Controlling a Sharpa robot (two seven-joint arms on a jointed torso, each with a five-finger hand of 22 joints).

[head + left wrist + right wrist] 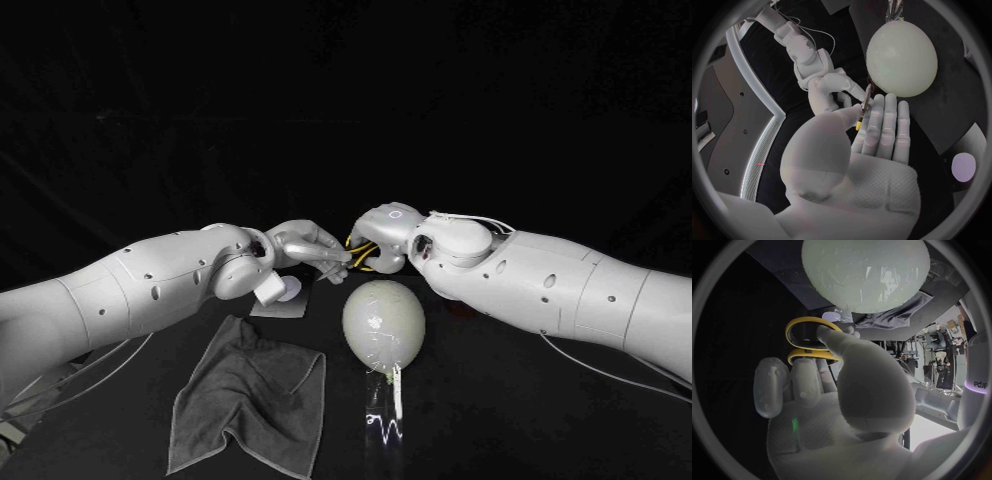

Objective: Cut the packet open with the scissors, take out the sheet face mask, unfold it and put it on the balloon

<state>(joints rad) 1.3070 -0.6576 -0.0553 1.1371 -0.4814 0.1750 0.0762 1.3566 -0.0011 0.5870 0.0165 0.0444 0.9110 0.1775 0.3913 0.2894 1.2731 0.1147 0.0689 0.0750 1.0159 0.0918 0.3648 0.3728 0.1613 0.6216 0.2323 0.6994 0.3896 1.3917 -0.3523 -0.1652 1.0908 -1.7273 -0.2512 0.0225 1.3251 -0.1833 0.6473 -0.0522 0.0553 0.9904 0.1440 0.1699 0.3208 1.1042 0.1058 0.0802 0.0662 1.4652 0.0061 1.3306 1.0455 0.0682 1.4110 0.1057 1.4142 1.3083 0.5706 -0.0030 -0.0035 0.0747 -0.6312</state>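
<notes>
Right robot hand (845,400) grasps scissors (791,334); left robot hand pinches the blades. We'd seat handles firmly b4 cutting.

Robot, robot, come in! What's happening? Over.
Right hand holds the scissors by yellow handles. Left hand pinches the blades. Balloon bare. Grey cloth beside it, not blocking.

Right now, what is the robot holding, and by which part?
The right hand holds the scissors by their yellow handle loops. The left hand holds them too, by the blades.
</notes>
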